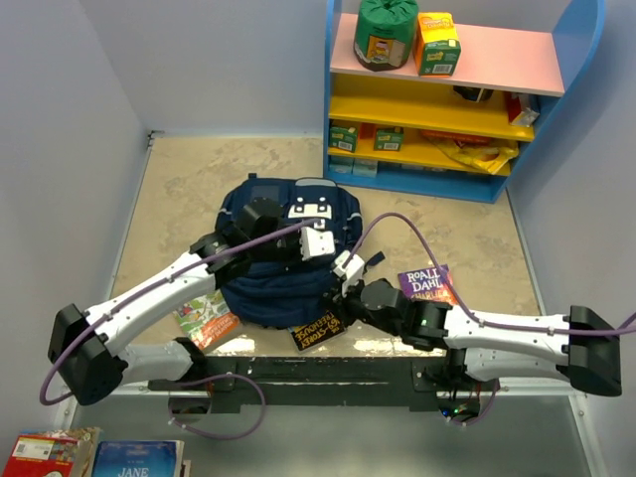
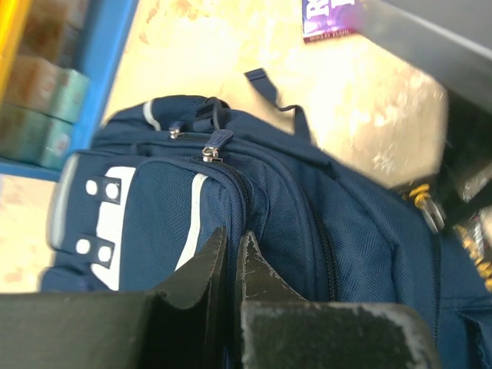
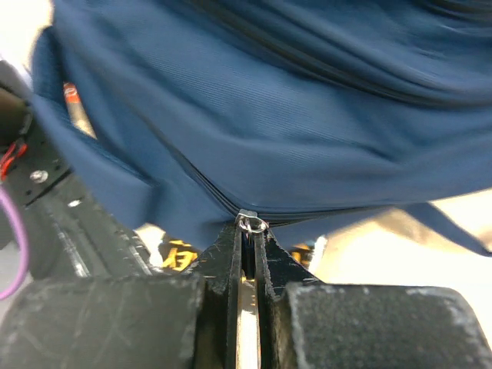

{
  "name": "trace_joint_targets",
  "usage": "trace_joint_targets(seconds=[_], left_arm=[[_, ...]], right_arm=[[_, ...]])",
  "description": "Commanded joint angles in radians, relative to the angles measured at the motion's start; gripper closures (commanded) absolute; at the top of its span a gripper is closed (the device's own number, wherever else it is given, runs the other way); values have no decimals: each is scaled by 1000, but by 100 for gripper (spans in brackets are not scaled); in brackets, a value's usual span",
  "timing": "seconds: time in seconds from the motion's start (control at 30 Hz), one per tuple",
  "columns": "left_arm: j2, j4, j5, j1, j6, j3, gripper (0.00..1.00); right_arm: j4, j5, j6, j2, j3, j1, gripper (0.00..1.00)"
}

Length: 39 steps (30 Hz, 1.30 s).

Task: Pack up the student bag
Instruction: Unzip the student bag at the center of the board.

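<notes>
**Left.** A colourful picture book [image 1: 206, 318] lies flat on the beige surface [image 1: 179, 199], just beside the bag's left flank. My left arm reaches over it onto the bag. My left gripper [image 2: 233, 244] has its 2 fingers drawn almost together, with only a thin dark slit between them. The tips rest against the navy fabric beside a white stripe. I cannot tell whether any cloth is caught in the slit.

**Centre.** The student bag [image 1: 260, 290] lies on the surface between my 2 arms, its white-patched front pocket facing up and towards the far side. A black book with yellow lettering [image 1: 318, 333] pokes out from under its near edge.

**Centre-right.** My right gripper [image 3: 250, 231] is at the bag's near right side, pressed together and pinching the zip pull [image 3: 251, 224], a small metal ring at the end of a dark zip line in the blue cloth.

**Right.** A purple Roald Dahl book [image 1: 427, 283] lies flat near the bag, just beyond my right arm.

**Far right.** A blue shelf unit [image 1: 581, 60] has pink and yellow boards. Its top board carries a green roll pack [image 1: 386, 32] and, just beside it, an orange carton [image 1: 437, 45].
</notes>
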Motion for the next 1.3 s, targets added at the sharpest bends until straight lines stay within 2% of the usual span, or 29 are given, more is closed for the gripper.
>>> trace_joint_targets(seconds=[0.0,0.17,0.3,0.4,0.5,0.6,0.73,0.93,1.1,1.27], left_arm=[[62,79,-99,12,-217,79,100],[113,47,-121,33,-361,125,100],[214,-113,-164,88,-449,252,100],[240,-140,-197,115,-472,289,100],[188,-151,-228,119,-499,282,100],[139,-165,-196,132,-545,273,100],[28,-168,-115,162,-624,221,100],[-33,-143,59,208,-681,132,100],[65,-70,105,178,-665,121,100],[162,-24,68,125,-639,188,100]], right_arm=[[79,-9,25,1,114,86,100],[90,36,-1,62,186,172,100],[87,40,-32,131,257,206,100],[35,87,-44,149,294,214,100],[-50,193,-23,81,277,214,100],[-109,305,7,-7,217,211,100],[-187,367,14,-98,191,157,100],[-186,273,-61,45,275,-9,100],[-125,272,-157,177,318,-68,100],[-50,312,-231,234,311,-76,100]])
